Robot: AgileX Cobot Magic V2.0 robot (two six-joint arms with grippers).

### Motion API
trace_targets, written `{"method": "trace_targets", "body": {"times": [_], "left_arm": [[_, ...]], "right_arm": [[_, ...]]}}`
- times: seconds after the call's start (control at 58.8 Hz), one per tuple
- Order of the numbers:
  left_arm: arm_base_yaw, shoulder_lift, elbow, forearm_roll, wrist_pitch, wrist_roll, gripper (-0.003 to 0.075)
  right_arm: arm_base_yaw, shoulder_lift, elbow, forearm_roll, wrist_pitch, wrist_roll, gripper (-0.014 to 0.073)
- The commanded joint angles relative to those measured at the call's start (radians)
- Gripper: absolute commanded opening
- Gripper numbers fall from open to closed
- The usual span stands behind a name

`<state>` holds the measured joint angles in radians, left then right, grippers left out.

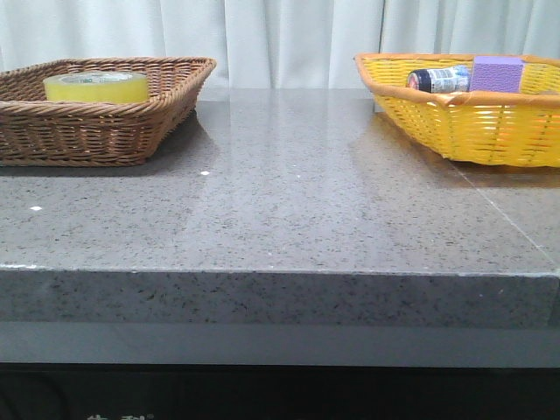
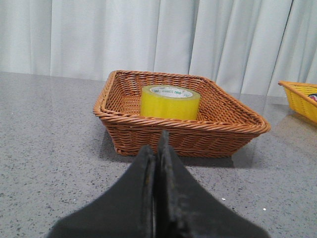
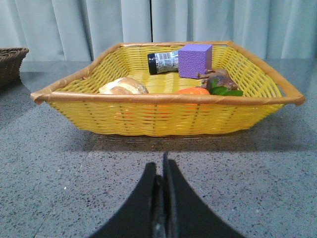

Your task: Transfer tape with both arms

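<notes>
The yellow tape roll (image 1: 96, 87) lies flat in the brown wicker basket (image 1: 105, 131) at the table's back left. It also shows in the left wrist view (image 2: 170, 102), its white core ring with green print facing up. My left gripper (image 2: 157, 144) is shut and empty, low over the table a short way in front of that basket (image 2: 143, 134). My right gripper (image 3: 161, 166) is shut and empty, in front of the yellow basket (image 3: 168, 116). Neither arm shows in the front view.
The yellow basket (image 1: 472, 122) at the back right holds a purple block (image 3: 194, 60), a dark-capped bottle (image 3: 163, 62), a bread roll (image 3: 124, 87) and other small food items. The grey stone table (image 1: 289, 201) lies between the baskets. White curtains hang behind.
</notes>
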<state>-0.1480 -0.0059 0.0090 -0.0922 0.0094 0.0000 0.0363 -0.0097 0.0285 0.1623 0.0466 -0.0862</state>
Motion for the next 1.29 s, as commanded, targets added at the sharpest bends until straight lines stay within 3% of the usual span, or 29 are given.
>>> {"method": "trace_targets", "body": {"times": [0.0,0.85,1.054,1.275], "left_arm": [[0.003,-0.018,0.039,-0.007,-0.073,-0.013,-0.002],[0.003,-0.018,0.039,-0.007,-0.073,-0.013,-0.002],[0.067,-0.021,0.039,-0.007,-0.073,-0.013,-0.002],[0.071,-0.021,0.039,-0.007,-0.073,-0.013,-0.002]], "right_arm": [[-0.002,-0.028,-0.027,0.002,-0.076,-0.011,-0.0067],[-0.002,-0.027,-0.027,0.003,-0.075,-0.011,-0.0067],[-0.002,-0.027,-0.027,0.003,-0.075,-0.011,-0.0067],[-0.002,-0.027,-0.027,0.003,-0.074,-0.011,-0.0067]]}}
